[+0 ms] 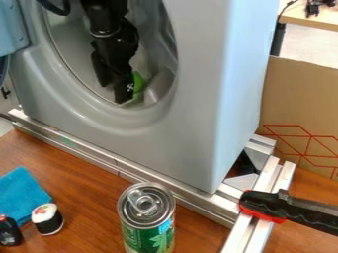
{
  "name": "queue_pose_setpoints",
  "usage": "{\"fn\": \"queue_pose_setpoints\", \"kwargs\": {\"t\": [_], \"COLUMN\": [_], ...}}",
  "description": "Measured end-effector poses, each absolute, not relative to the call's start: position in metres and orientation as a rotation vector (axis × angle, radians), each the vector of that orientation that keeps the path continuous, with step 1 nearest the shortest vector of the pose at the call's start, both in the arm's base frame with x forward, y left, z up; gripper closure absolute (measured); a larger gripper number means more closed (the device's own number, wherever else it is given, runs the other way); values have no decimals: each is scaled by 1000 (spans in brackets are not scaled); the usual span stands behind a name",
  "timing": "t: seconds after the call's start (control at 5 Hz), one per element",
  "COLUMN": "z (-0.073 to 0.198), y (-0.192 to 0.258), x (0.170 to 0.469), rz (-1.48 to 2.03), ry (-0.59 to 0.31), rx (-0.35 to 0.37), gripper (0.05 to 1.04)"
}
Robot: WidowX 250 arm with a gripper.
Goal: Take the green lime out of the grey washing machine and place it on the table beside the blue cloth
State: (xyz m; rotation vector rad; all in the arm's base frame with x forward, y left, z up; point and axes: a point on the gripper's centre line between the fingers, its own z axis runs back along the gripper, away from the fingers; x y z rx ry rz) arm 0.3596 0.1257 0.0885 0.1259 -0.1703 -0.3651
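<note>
Camera view: gripper [114,94] released, green object [138,82] just beside one finger.

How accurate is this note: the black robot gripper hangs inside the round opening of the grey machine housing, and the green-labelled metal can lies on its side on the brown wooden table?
The can's pose is wrong: the camera view shows the green-labelled metal can standing upright on the brown wooden table. The black robot gripper does hang inside the grey machine housing's round opening.
</note>
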Motion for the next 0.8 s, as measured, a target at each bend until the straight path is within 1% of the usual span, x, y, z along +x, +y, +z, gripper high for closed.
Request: {"fn": "queue_pose_setpoints", "kwargs": {"t": [0.2,0.4,0.6,0.8], "z": [81,82,82,81], "y": [121,128,134,132], "x": [367,367,376,388], "rz": [-412,-376,-366,-359], "ry": [-247,-359,-375,-413], "rx": [105,101,119,92], "gripper": [83,83,83,100]}}
